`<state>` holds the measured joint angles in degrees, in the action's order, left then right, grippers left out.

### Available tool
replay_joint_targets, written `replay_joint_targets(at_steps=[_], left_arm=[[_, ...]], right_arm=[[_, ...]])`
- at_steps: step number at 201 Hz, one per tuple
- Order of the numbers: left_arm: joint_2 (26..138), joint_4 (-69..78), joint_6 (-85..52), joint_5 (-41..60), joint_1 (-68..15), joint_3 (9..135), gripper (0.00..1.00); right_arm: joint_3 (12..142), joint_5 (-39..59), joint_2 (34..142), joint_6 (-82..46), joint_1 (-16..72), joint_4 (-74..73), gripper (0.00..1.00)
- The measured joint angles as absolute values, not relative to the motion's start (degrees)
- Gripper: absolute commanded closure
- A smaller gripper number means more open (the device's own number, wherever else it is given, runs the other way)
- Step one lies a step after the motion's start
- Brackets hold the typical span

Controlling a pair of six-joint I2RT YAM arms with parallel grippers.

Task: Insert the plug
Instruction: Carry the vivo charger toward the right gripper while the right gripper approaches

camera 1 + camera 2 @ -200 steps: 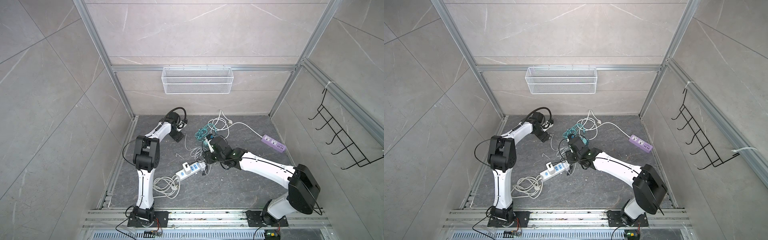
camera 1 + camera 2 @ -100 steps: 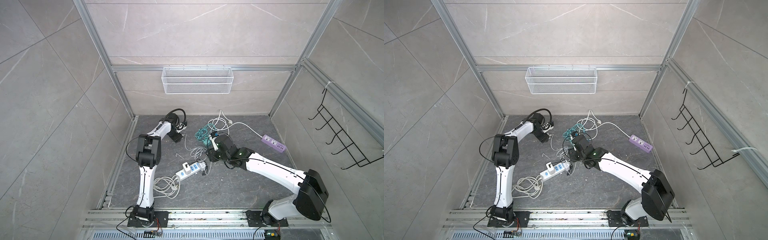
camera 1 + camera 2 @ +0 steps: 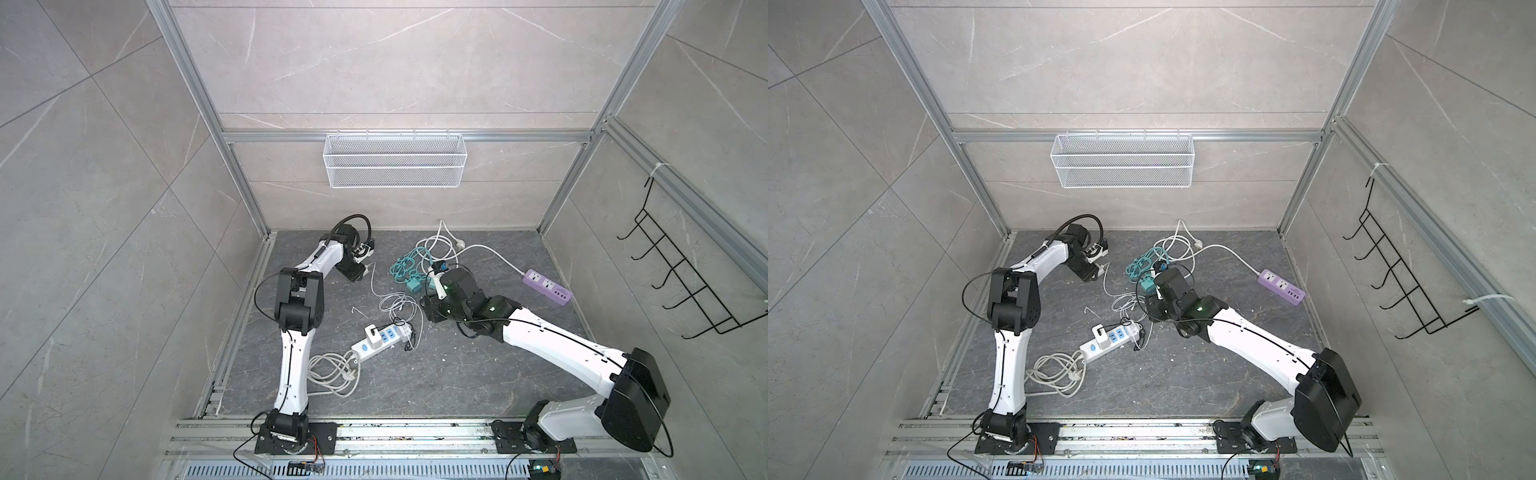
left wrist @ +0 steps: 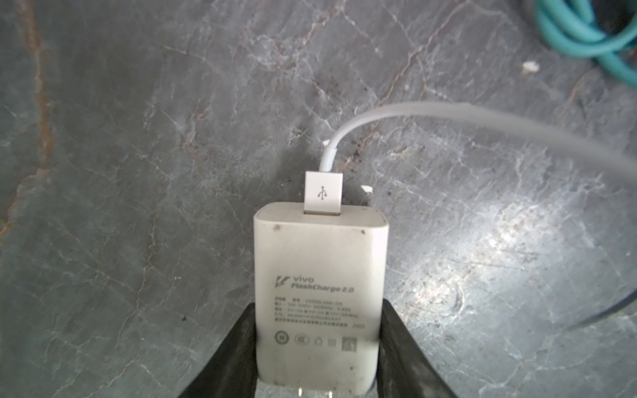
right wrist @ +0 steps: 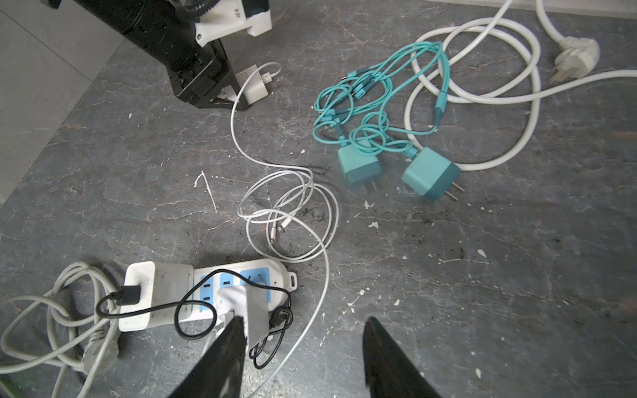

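The plug is a white charger with a white USB cable in its end, lying on the dark floor at the back left. My left gripper is shut on it, one black finger pressed against each side. The right wrist view shows the same charger under that gripper. The white power strip with blue sockets lies mid-floor, with a white adapter and a black lead plugged in. My right gripper hangs open and empty just beside the strip's end.
Two teal chargers with tangled teal cables lie beside a thick white cord. A purple power strip lies at the right. The strip's grey cord is coiled near the front. A wire basket hangs on the back wall.
My left gripper's jaws have closed in onto the white charger. The right arm has drawn back a little to the right, away from the power strip, with its jaws unchanged.
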<state>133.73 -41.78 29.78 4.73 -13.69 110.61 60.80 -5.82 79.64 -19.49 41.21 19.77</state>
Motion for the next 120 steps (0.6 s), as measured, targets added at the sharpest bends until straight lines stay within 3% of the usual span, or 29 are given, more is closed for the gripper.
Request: replay_joint_targets(at_steps=[52, 120], left_arm=[[120.5, -22.3, 22.4, 11.4, -16.7, 87.9, 0.77], [107.1, -2.2, 19.9, 12.4, -25.9, 75.3, 0.77]], right_arm=[[60.9, -0.3, 78.3, -19.7, 35.7, 20.0, 0.43], [64.2, 8.6, 78.3, -21.7, 34.1, 19.5, 0.43]])
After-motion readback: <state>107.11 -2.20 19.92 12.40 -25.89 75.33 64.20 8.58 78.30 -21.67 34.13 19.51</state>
